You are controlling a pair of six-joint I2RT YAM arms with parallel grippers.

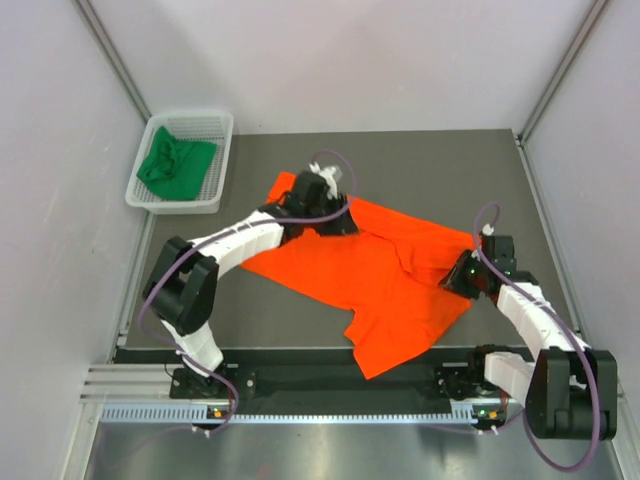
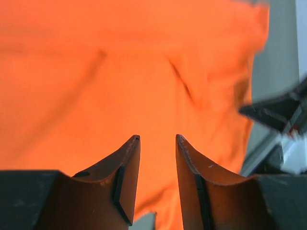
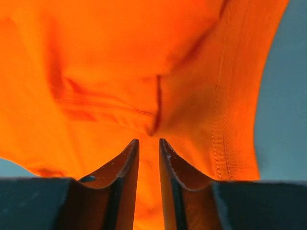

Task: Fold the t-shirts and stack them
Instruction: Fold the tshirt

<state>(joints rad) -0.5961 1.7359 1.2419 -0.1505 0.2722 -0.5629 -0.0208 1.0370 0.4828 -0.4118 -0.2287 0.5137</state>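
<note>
Tension is what I'd mind: the orange shirt [image 1: 380,280] lies spread but rumpled on the table [image 1: 450,160], the green shirt [image 1: 175,165] bunched in the basket [image 1: 222,125]. My left gripper [image 2: 157,139] hovers, jaws apart, over its far edge. The right gripper [image 3: 148,141] is nearly closed at a pucker; I cannot tell if it grips. I'd pinch both edges firmly, then draw flat.
</note>
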